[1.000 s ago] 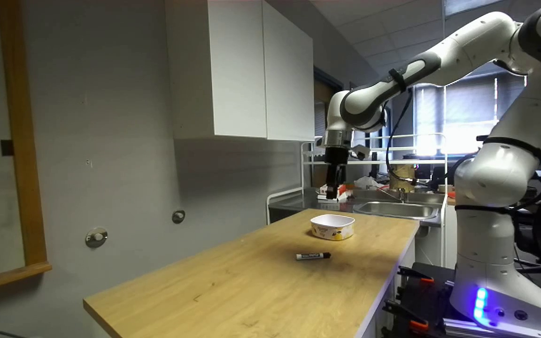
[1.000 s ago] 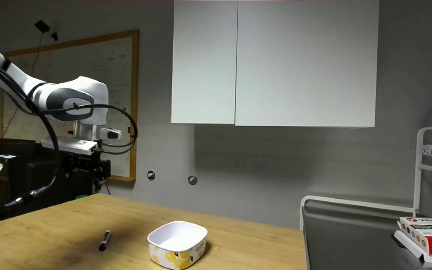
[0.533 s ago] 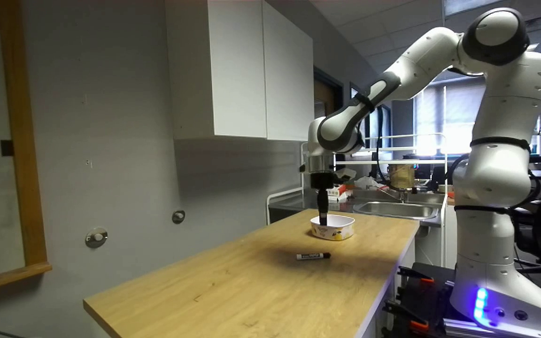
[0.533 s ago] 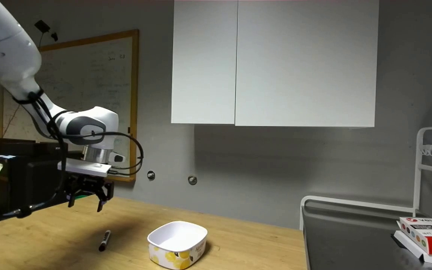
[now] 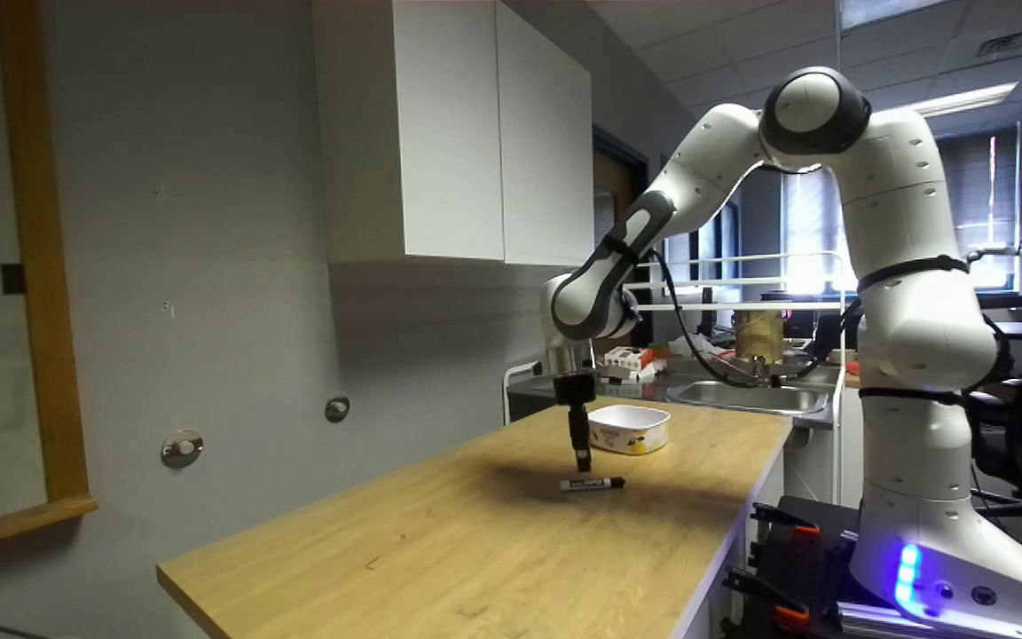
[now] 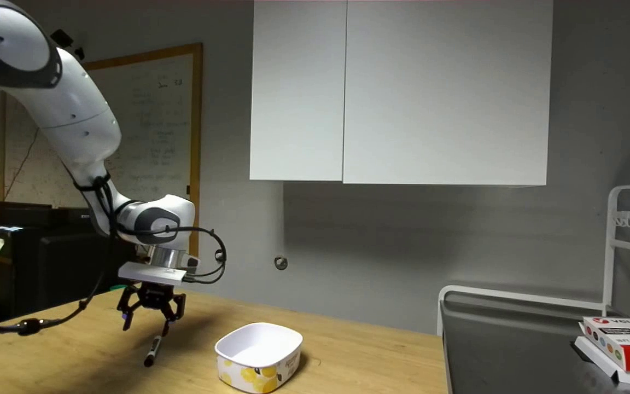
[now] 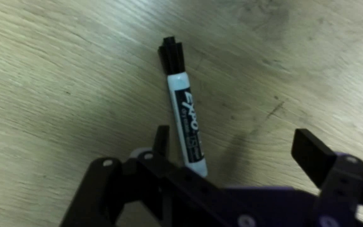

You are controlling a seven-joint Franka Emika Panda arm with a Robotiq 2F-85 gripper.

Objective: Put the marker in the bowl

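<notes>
The marker lies flat on the wooden tabletop in both exterior views (image 5: 592,485) (image 6: 153,351); it has a white barrel, black label and black cap. In the wrist view the marker (image 7: 186,121) lies between the fingers, nearer the left one, its plain end partly behind the gripper. The bowl is white with a lemon pattern and rounded-square sides, and stands beside the marker in both exterior views (image 5: 628,437) (image 6: 257,376). It is out of the wrist view. My gripper (image 7: 232,135) is open and empty, pointing down just above the marker in both exterior views (image 5: 583,466) (image 6: 146,328).
The wooden tabletop (image 5: 440,550) ends at a metal sink (image 5: 746,397). A red and white box (image 6: 626,342) lies on the dark counter (image 6: 506,350). White cabinets (image 6: 446,93) hang on the wall above. A dark monitor (image 6: 69,262) stands behind the arm.
My gripper has come down from high above the table to just over the marker, and its fingers now show spread apart. The marker and bowl have not moved.
</notes>
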